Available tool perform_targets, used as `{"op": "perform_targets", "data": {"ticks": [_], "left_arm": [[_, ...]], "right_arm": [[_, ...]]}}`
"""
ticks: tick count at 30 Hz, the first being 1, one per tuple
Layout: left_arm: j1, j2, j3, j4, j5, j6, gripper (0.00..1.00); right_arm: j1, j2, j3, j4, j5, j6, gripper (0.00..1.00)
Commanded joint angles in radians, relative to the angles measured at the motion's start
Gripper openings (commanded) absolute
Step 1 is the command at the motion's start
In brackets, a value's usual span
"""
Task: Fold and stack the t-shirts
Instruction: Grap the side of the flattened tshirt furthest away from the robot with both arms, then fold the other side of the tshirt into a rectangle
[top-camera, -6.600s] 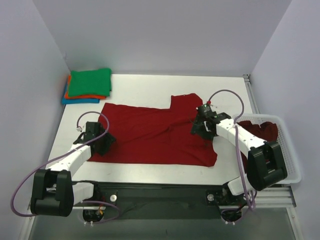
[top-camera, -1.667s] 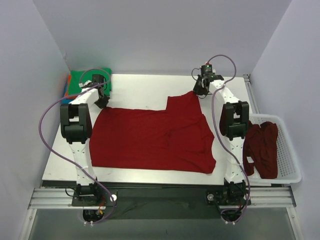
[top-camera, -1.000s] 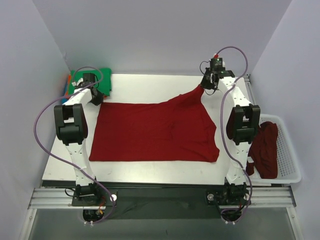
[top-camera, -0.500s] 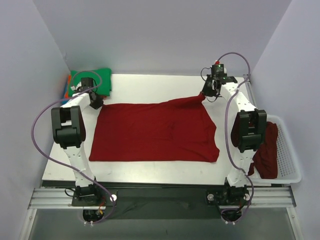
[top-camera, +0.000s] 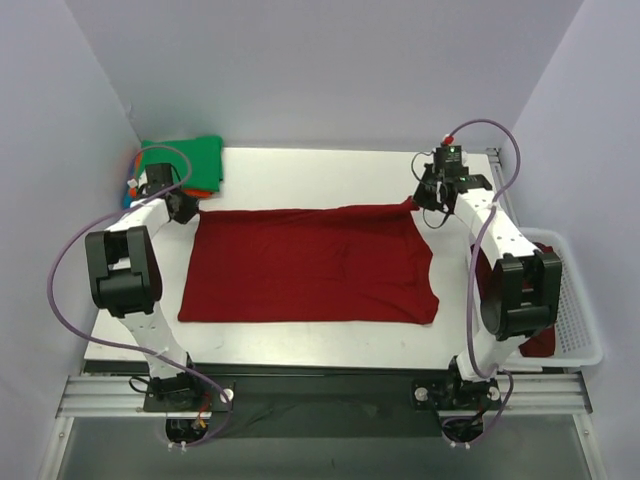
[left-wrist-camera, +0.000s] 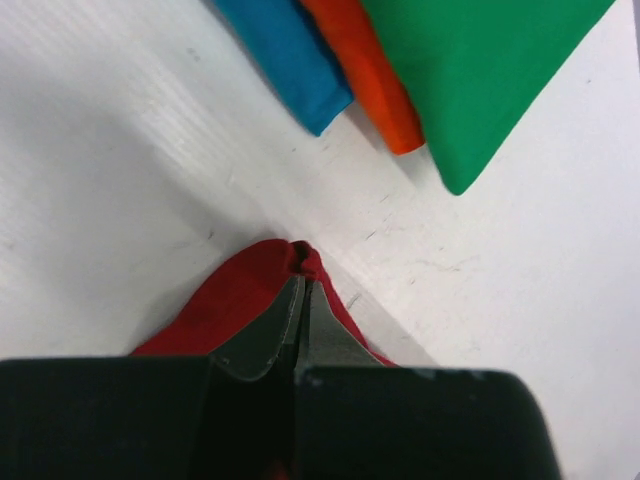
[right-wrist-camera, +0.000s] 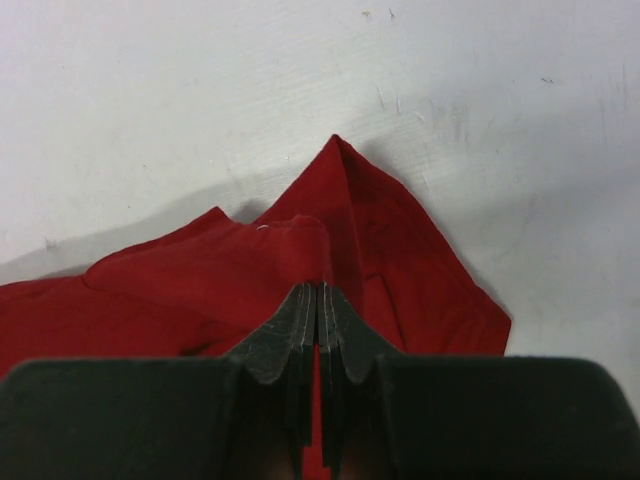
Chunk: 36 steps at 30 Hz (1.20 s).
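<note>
A dark red t-shirt (top-camera: 310, 265) lies spread flat on the white table (top-camera: 300, 175). My left gripper (top-camera: 185, 208) is shut on its far left corner. In the left wrist view the gripper (left-wrist-camera: 300, 285) pinches a small nub of red cloth (left-wrist-camera: 235, 300). My right gripper (top-camera: 418, 203) is shut on the far right corner. In the right wrist view the gripper (right-wrist-camera: 320, 292) clamps a bunched fold of the shirt (right-wrist-camera: 385, 235). A stack of folded t-shirts (top-camera: 182, 163), green on orange on blue, sits at the far left corner. It shows in the left wrist view as green (left-wrist-camera: 480, 70), orange (left-wrist-camera: 365, 70) and blue (left-wrist-camera: 285, 55).
A white slotted basket (top-camera: 590, 320) stands at the right table edge. A dark red shirt (top-camera: 538, 342) lies in it, mostly hidden behind my right arm. Grey walls close in the left, far and right sides.
Both grippers have pulled apart, the left one leftward and the right one rightward and nearer. The raised right corner has come down and the shirt's far edge is stretched straight.
</note>
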<state>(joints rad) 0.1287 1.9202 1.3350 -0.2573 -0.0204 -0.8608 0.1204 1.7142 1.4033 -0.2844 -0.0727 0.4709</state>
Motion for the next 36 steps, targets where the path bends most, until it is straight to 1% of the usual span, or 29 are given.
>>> {"op": "perform_targets", "data": {"ticks": [1,4,10,17,26,36], "left_arm": [[0.032,-0.101,-0.048,0.067,0.020,-0.007,0.00],[0.051,-0.177,-0.118,0.090,0.060,-0.011,0.00],[0.069,-0.280,-0.247,0.108,0.074,-0.012,0.00],[0.092,-0.360,-0.344,0.116,0.080,-0.007,0.00],[0.097,-0.420,-0.421,0.124,0.089,-0.015,0.00],[0.097,-0.454,-0.476,0.124,0.091,-0.026,0.00]], "right_arm": [[0.001,-0.102,-0.079,0.005,0.039,0.024,0.00],[0.002,-0.157,-0.147,0.004,0.025,0.044,0.00],[0.002,-0.255,-0.257,-0.002,0.027,0.067,0.00],[0.002,-0.338,-0.354,-0.012,0.030,0.066,0.00],[0.007,-0.429,-0.443,-0.019,0.028,0.071,0.00],[0.030,-0.475,-0.532,-0.009,0.036,0.081,0.00]]}}
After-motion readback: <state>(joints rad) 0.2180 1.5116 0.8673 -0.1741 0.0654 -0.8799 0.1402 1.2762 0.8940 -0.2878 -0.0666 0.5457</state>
